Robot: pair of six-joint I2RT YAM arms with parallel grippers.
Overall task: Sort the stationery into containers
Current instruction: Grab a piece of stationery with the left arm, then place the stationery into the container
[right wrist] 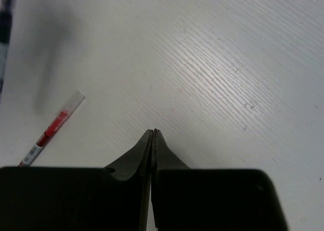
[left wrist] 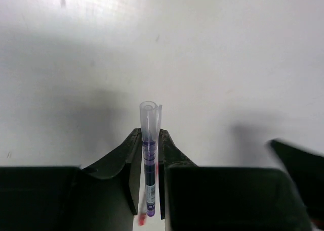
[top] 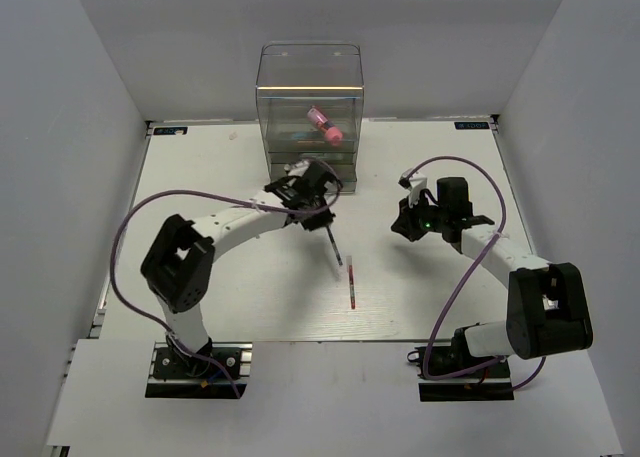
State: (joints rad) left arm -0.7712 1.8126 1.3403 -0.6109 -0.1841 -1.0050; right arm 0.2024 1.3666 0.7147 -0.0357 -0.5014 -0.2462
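- While the white table [top: 230, 297] is filling the middle of the overhead view, plain pale walls [top: 80, 127] are closing it in at the left, right and top of the frame. In the right wrist view the surface is showing fine diagonal ribbing.
- Clear organiser [top: 310, 77] is standing at the top centre of the table, near the back wall. A stubby pink cylinder [top: 325, 124] is lying tilted inside its see-through upper part.
- Left gripper [left wrist: 150, 137] is pinching the purple pen [left wrist: 150, 114] between both fingers, jaws narrow. The pen's clear cap is sticking out past the fingertips, off the table.
- Overhead, that pen is hanging from the gripper just below the organiser's drawers, slanting toward the lower right of the frame.
- Red pen [top: 354, 287] is lying flat on the table at frame centre, just below the purple pen's lower end. Cannot tell whether the two are touching.
- Right gripper [right wrist: 154, 135] is sitting with its jaws pressed together, holding nothing. In its wrist view the red pen is lying apart from it, at the lower left of the frame.
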